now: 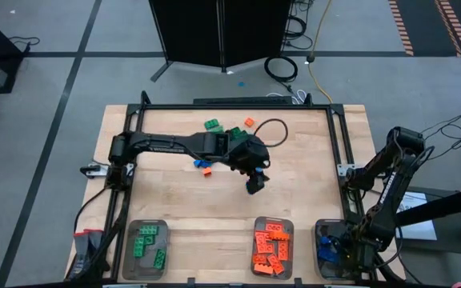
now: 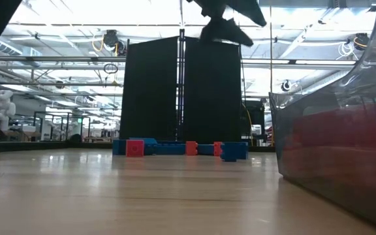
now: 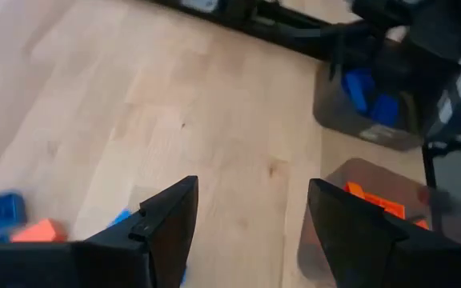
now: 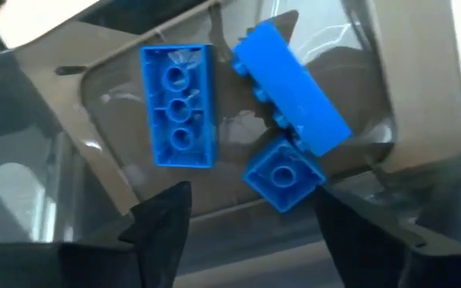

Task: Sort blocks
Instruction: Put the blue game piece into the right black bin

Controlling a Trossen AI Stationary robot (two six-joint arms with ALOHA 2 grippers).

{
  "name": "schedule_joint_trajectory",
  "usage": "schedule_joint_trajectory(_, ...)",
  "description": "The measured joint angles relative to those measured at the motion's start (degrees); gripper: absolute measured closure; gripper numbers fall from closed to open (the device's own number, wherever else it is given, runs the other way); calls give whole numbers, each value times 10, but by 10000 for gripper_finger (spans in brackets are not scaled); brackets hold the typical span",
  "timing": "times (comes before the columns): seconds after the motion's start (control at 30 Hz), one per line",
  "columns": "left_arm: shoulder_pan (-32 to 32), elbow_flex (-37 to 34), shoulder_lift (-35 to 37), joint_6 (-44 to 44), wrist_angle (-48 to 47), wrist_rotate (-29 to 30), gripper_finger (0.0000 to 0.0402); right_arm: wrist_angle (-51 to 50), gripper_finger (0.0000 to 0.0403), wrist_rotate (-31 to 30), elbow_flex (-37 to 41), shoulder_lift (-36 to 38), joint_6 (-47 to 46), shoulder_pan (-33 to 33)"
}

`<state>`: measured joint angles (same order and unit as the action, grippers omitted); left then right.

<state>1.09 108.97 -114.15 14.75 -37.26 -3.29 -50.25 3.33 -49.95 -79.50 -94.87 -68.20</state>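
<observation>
Loose blocks lie on the wood at the far middle: green ones, an orange one and blue and orange ones. My left gripper hangs open above bare wood at the table's middle, to the right of those blocks, with nothing between its fingers. My right gripper stands open, pointing down over the blue tray at the near right. Three blue blocks lie on the tray's floor below it.
A clear tray with green blocks stands at the near left and one with orange blocks at the near middle. A black frame rail runs along the far edge and the sides. Bare wood lies between the loose blocks and the trays.
</observation>
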Motion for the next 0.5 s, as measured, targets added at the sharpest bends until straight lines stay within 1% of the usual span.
schedule_joint_trajectory(0.2,23,0,-2,-146,-31,55,162,-23,138,-3,0,0,15,0)
schedule_joint_trajectory(0.27,25,1,-11,-169,-30,70,162,-27,138,-3,0,0,15,0)
schedule_joint_trajectory(0.37,19,1,-34,-151,-34,84,162,-30,138,-7,0,0,13,0)
schedule_joint_trajectory(0.47,8,1,-60,-56,-35,88,162,-30,138,-18,0,0,9,0)
schedule_joint_trajectory(0.5,6,1,-71,-37,-36,84,162,-31,138,-22,0,0,6,0)
